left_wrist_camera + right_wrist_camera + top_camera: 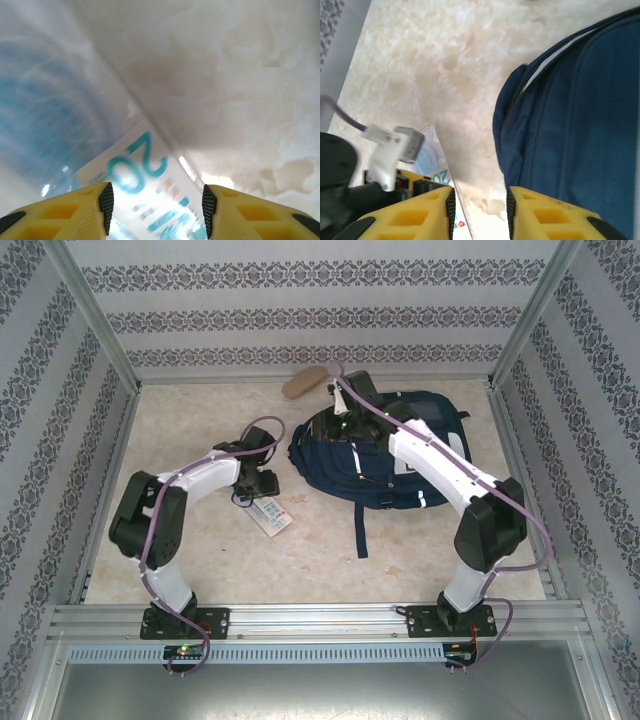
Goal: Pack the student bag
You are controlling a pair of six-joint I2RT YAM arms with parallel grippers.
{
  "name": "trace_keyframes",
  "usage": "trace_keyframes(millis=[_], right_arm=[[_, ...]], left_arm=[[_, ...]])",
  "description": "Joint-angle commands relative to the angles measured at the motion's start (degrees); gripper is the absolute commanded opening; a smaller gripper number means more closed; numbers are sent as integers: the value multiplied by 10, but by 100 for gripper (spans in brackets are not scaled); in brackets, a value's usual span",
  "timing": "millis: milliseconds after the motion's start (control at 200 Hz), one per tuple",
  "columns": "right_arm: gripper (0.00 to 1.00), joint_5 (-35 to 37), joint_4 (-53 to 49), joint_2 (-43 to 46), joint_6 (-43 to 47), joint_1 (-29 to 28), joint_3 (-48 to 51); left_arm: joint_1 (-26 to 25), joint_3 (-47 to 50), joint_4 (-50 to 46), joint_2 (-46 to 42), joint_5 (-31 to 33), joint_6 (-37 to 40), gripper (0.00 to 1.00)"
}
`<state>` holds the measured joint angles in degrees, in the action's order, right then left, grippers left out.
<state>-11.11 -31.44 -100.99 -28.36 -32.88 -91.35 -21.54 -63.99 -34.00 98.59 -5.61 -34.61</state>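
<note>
The step in hand looks to be getting the flat clear plastic pack (145, 165), printed with teal figures, off the table (300, 550) and over to the student bag (325, 462); to do it well, the left hand (157, 210) should pinch squarely across the pack's edge rather than its slippery face, and lift it clear before swinging right, since a thin sleeve can pivot or slide out of a shallow hold; the right hand (481, 205) would serve best by taking the fabric at the bag's near rim, by the pale piping, so that the mouth stands open for the pack; whether a zip is undone there I cannot tell. The bag lies on the far right half of the table, its straps trailing toward the arms, with a tan oblong thing (305, 382) just beyond it at the back edge. The left hand's yellow fingers stand roughly half apart with the pack between them; whether the pads press on it cannot be told from this close, blurred view. The right hand is released, its fingers a narrow way apart with nothing between them, poised above the bag's left edge.
</note>
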Motion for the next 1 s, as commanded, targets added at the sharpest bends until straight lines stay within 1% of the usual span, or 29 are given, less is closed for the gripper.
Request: trace_keyframes(millis=[0,80,180,245,300,455,684,819,919,994], right_arm=[[33,-21,21,-39,-14,-32,-7],[31,-35,36,-68,-26,-55,-6],[28,-58,49,-116,-32,-83,-16],[21,-64,49,-147,-35,-98,-26],[20,-68,51,-169,-38,-109,-32],[18,-75,55,-223,-45,-118,-43],[17,-63,50,-272,-43,-119,-50],[17,-78,51,-295,-47,-125,-53],[16,-100,58,-307,-58,-132,-51],[16,-110,62,-309,-62,-139,-52]], left_arm=[[29,19,-15,-63,19,-46,54],[41,47,4,-84,11,-76,55],[58,93,53,-89,-27,-105,56],[71,123,100,-86,-61,-124,56],[75,141,128,-83,-72,-138,56],[79,168,168,-81,-75,-159,56],[80,180,183,-63,-78,-163,56],[80,193,216,-54,-97,-168,56],[80,212,286,-52,-140,-180,55],[81,235,370,-53,-182,-194,55]])
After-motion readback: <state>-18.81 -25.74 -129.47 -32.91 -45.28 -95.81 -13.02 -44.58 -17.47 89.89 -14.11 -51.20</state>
